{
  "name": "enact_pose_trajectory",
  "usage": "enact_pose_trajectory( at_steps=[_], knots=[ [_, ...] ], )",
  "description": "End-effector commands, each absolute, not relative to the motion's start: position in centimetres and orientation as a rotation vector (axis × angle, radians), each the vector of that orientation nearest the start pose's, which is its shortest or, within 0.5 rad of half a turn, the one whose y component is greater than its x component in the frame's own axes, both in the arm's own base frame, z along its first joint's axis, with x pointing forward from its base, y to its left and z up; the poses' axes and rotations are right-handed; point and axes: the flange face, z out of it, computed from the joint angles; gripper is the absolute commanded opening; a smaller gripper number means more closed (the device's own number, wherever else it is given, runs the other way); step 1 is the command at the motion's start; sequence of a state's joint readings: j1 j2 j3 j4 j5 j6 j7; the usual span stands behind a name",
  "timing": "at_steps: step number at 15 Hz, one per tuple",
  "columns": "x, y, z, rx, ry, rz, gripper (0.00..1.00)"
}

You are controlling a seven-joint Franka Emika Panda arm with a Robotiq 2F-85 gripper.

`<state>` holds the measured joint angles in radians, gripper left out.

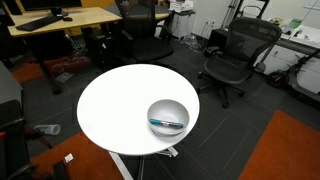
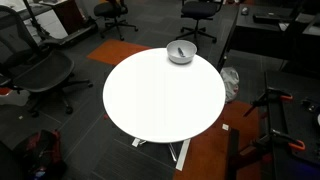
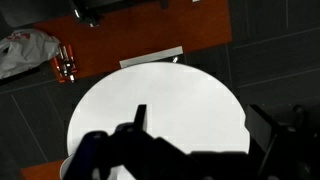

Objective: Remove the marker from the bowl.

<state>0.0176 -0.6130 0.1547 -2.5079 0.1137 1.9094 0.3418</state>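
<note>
The white bowl (image 1: 167,116) stands on the white round table (image 1: 115,105), close to its edge. It shows in both exterior views, small at the table's far rim in the second one (image 2: 181,52). The teal-blue marker (image 1: 167,124) lies inside the bowl, across its bottom; it is a dark streak in the bowl in an exterior view (image 2: 181,54). The arm shows at the top edge of both exterior views. In the wrist view my gripper (image 3: 200,125) is a dark silhouette high above the table (image 3: 180,90). Its fingers are wide apart and empty. The bowl is not clear in that view.
Black office chairs (image 1: 235,55) and wooden desks (image 1: 70,18) stand around the table. Another chair (image 2: 35,70) stands beside it. Orange carpet patches (image 1: 285,150) lie on the dark floor. A bag (image 3: 25,50) and small items lie on the floor beyond the table.
</note>
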Motion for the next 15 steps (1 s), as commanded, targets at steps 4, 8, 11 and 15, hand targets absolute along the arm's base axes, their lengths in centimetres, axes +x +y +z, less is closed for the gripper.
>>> enact_pose_trajectory(
  at_steps=[4,8,11,15],
  knots=[
    [36.0,7.4,48.7,-3.100,0.365,-0.008,1.00],
    [36.0,7.4,48.7,-3.100,0.364,-0.008,1.00],
    [37.5,6.7,48.6,-3.123,0.434,-0.067,1.00],
    [40.3,4.2,48.4,-3.121,0.582,-0.157,1.00]
  ],
)
